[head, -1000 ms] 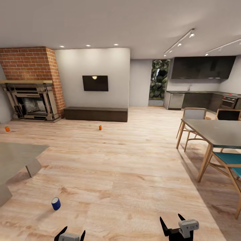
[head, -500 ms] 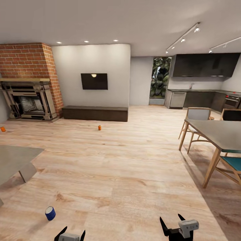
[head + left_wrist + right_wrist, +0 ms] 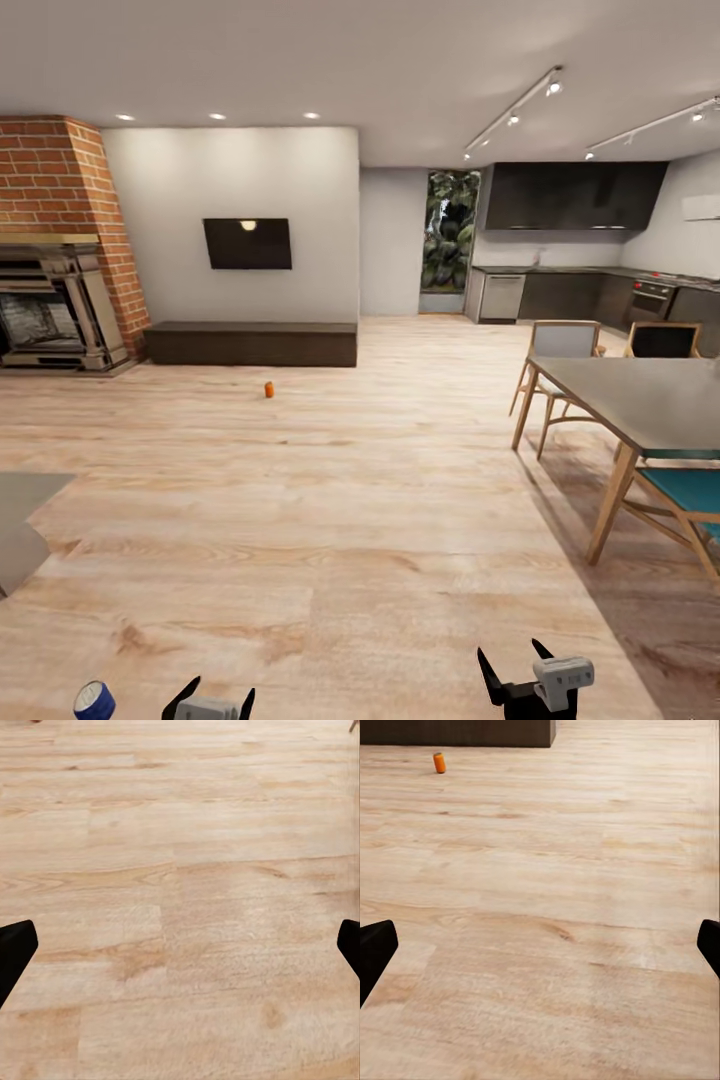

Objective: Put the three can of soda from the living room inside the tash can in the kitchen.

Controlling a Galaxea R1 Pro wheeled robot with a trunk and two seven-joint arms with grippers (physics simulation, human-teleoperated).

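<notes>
Both my grippers sit low at the near edge of the head view, left gripper [image 3: 209, 697] and right gripper [image 3: 515, 668], each with its black fingers spread wide and nothing between them; the wrist views confirm it, bare wooden floor [image 3: 180, 870] showing between the fingertips. I see a dark blue soda can [image 3: 93, 701] standing on the floor at the near left, just left of the left gripper. An orange soda can [image 3: 269, 389] stands far ahead on the floor, in front of the low dark bench [image 3: 250, 343] beneath the wall TV [image 3: 247, 243]. Brick fireplace [image 3: 55, 250] is far left, the kitchen [image 3: 580, 290] far right, and a dining table [image 3: 640, 400] with chairs on my right
</notes>
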